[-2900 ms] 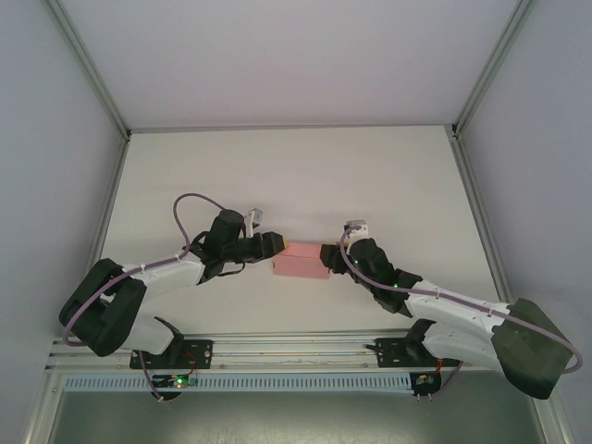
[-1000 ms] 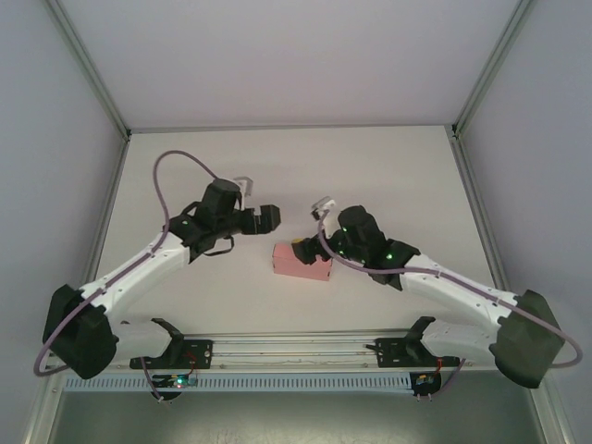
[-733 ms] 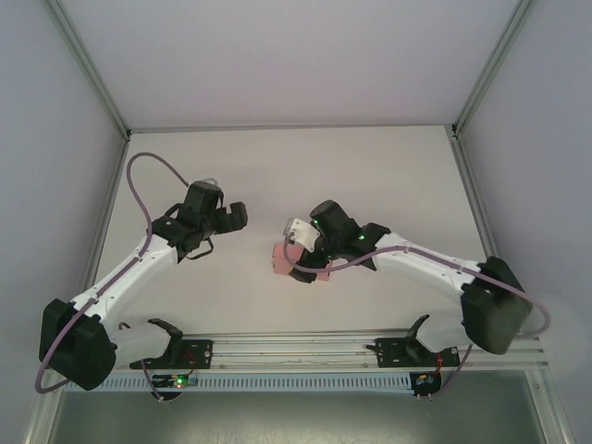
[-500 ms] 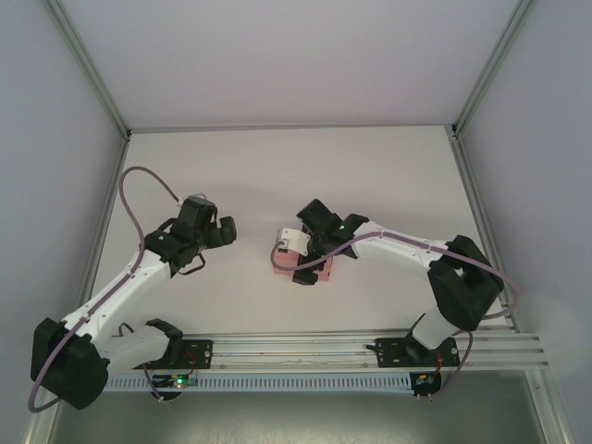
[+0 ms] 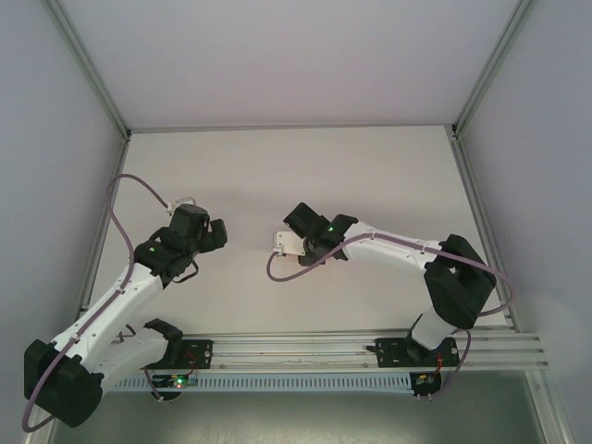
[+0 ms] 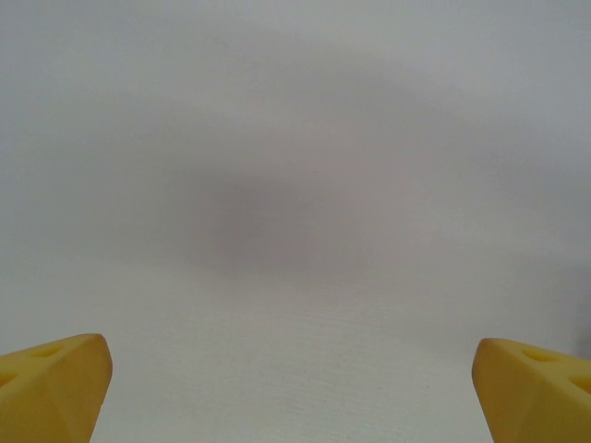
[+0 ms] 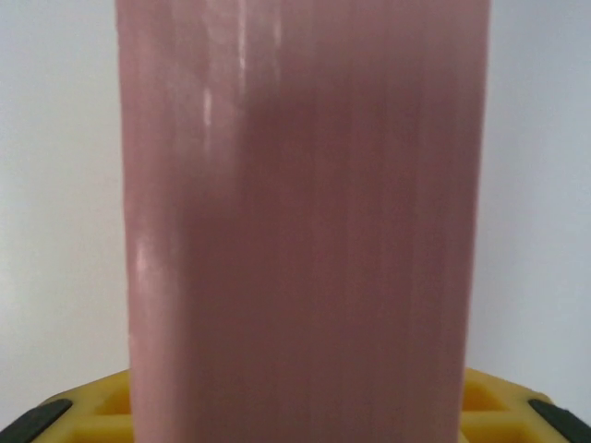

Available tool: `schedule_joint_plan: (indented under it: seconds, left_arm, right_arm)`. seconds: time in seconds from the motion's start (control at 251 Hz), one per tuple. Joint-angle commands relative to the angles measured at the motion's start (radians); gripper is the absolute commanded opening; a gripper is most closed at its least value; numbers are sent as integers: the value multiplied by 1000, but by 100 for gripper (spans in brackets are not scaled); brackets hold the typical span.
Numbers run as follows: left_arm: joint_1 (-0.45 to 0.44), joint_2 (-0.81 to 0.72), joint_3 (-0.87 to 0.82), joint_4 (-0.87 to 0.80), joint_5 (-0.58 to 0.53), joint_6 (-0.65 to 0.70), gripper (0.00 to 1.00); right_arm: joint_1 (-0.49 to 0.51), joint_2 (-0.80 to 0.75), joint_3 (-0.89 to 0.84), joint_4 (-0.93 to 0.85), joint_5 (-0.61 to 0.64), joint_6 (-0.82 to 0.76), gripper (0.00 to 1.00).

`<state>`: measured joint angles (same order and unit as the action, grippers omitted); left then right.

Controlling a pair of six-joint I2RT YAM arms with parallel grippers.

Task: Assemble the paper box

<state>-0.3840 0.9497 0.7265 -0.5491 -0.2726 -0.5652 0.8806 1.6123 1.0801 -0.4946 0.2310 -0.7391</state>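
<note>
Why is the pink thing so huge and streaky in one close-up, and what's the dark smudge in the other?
Right wrist view: the light-pink paper box sits very close to the lens, so it looms soft, with pale vertical glare streaks. Left wrist view: the smudge is a blurred shadow on the pale surface ahead.

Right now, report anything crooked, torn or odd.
Nothing stands out. The pink box sits straight between the yellow fingers of the right gripper, its face smooth, no tears or creases visible. The left gripper hangs open over the table.
</note>
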Motion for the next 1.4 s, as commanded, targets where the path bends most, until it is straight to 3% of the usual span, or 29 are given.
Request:
schedule_joint_plan:
  seconds: [0.0, 0.168, 0.208, 0.555, 0.654, 0.878, 0.998, 1.133, 1.225, 1.285, 1.397]
  left_arm:
    - [13, -33, -11, -34, -59, -14, 100]
    - [13, -56, -28, -37, -81, -19, 100]
    - [13, -59, -27, -42, -84, -16, 100]
    - [13, -63, -22, -32, -102, 1, 100]
    - [15, -62, -21, -13, -106, 10, 100]
    - [63, -3, -10, 107, -110, 75, 100]
    - [129, 53, -19, 231, -119, 142, 100]
    - [212, 125, -122, 539, -246, 242, 100]
    - [271, 181, -225, 824, -213, 303, 100]
    - [306, 232, -259, 927, -131, 356, 100]
    - [328, 346, -268, 1026, -77, 476, 100]
  right_arm:
    - [16, -27, -63, 184, 311, -142, 41]
    - [48, -18, -175, 334, 298, -167, 42]
    - [65, -18, -206, 358, 306, -160, 49]
    - [185, -146, -315, 216, 292, 21, 81]
    - [200, -247, -320, 215, 251, 61, 98]
    - [168, -491, -364, 299, 152, 115, 98]
    - [-1, -589, -393, 394, 104, 303, 98]
    - [-386, -621, -453, 504, 60, 676, 98]
    - [-587, -601, -537, 639, -45, 746, 98]
    - [-652, -574, -585, 743, -69, 752, 98]
    - [-663, -505, -684, 1002, -3, 716, 98]
